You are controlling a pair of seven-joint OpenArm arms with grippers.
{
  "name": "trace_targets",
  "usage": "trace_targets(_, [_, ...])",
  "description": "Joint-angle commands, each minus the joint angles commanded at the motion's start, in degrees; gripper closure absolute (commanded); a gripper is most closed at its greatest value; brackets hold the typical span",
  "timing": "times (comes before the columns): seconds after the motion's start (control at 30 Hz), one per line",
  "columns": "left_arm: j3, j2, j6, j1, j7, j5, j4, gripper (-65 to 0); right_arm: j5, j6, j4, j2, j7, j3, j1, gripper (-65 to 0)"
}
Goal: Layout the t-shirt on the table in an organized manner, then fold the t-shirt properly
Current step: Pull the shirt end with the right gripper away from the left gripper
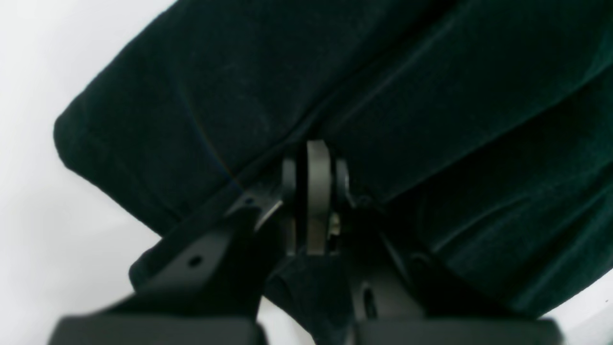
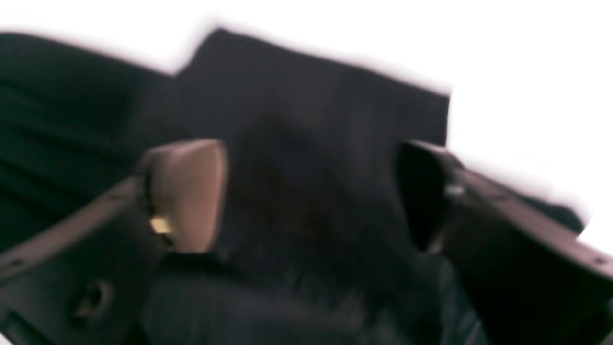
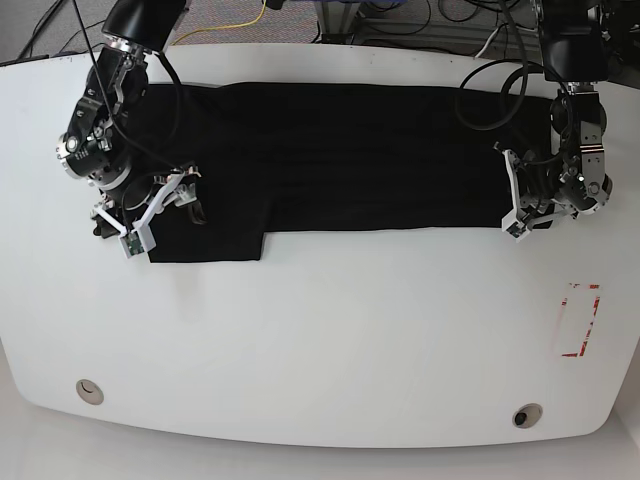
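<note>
The black t-shirt (image 3: 340, 150) lies spread in a wide strip across the far half of the white table (image 3: 320, 330), with a sleeve flap hanging toward me at its left end. My right gripper (image 3: 180, 200) hovers open over that flap. In the right wrist view, blurred, its fingers (image 2: 187, 196) stand wide apart above the dark cloth (image 2: 311, 120). My left gripper (image 3: 512, 205) sits at the shirt's right edge. In the left wrist view the left gripper (image 1: 318, 153) is shut, and the folded t-shirt (image 1: 383, 96) bunches at its tip.
A red rectangle marking (image 3: 580, 320) is on the table's right side. Two round grommet holes (image 3: 88, 390) (image 3: 527, 414) sit near the front edge. Cables and floor lie beyond the far edge (image 3: 400, 20).
</note>
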Motion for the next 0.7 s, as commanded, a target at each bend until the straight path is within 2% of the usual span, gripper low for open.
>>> trace_targets(0.17, [0.0, 0.0, 0.0, 0.0, 0.0, -0.09, 0.09, -2.2, 0.0, 0.0, -10.02, 2.73, -0.35, 0.0, 7.47, -65.0])
trace_targets(0.3, [0.0, 0.0, 0.0, 0.0, 0.0, -0.09, 0.09, -2.2, 0.0, 0.0, -22.24, 5.63, 0.26, 0.0, 13.27, -65.0])
trace_targets(0.57, [-0.09, 0.0, 0.0, 0.0, 0.0, -0.09, 0.09, -2.2, 0.53, 0.0, -43.08, 11.78, 5.54, -0.18, 21.63, -65.0])
trace_targets(0.7, [-0.09, 0.0, 0.0, 0.0, 0.0, -0.09, 0.09, -2.2, 0.7, 0.0, -49.93, 13.36, 6.51, -0.26, 23.91, -65.0])
